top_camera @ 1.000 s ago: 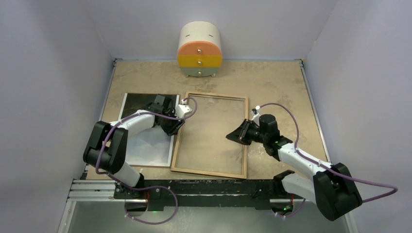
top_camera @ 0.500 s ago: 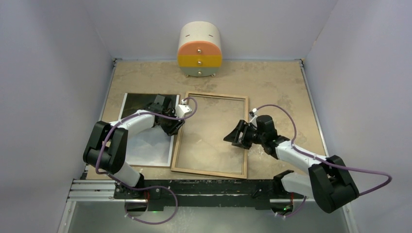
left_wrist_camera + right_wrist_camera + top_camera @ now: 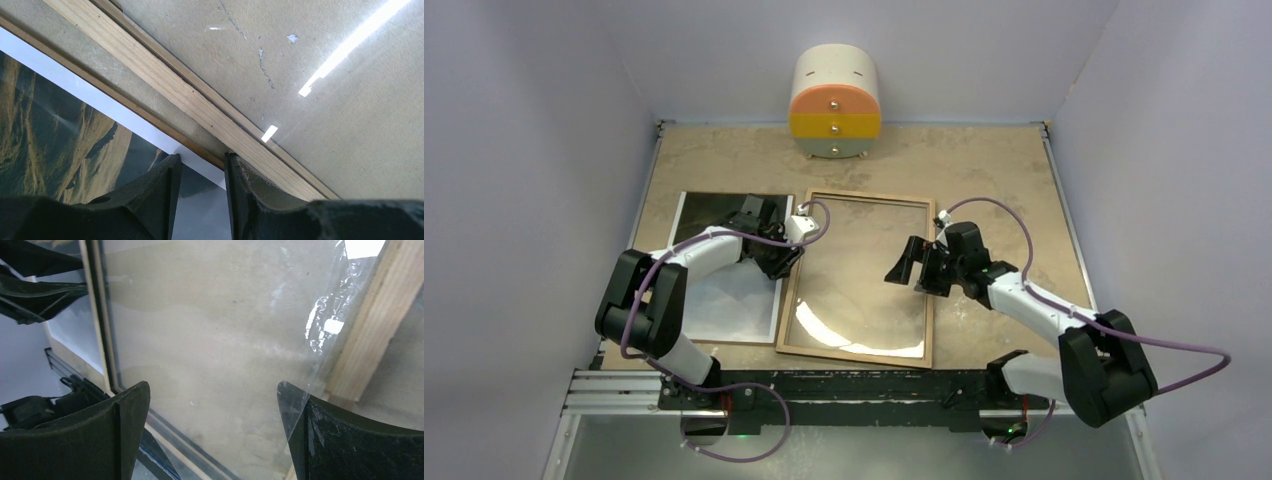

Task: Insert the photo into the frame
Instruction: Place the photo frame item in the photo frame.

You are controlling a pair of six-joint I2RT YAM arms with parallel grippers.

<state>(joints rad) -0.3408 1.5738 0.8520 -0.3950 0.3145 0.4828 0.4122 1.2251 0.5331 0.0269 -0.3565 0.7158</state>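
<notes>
The frame (image 3: 859, 280) is seen lying flat, wood-coloured back upward, in the middle of the table (image 3: 994, 170), with its lower rail close to the near edge. The photo (image 3: 724, 300) is laid picture-side up just beside the frame's left rail, between it and the table's left edge; it is not yet in the frame. The left gripper (image 3: 776, 260) is set at the photo's right-hand white border, close against that rail. Its jaws are held narrowly apart, with the white border visible between the fingers (image 3: 160, 195), and it cannot be told whether the photo is actually pinched. The right gripper (image 3: 212, 390) is spread wide and empty, with one finger under the lifted edge of the clear plastic sheet by the frame's right rail.

Several failures are judged possible. If the photo is lifted by this one edge, it is likely to be bent or creased, since it is thin and large. A weak pinch on glossy paper could also be lost. Because the rail stands proud and lies so close, the photo's edge could be caught on it and the frame shoved across the table unless the frame is steadied. The photo must also be turned face-down onto the clear sheet; if that is skipped, the picture is mounted backwards. Should the open right gripper be lowered carelessly, the sheet could be struck or smeared.
</notes>
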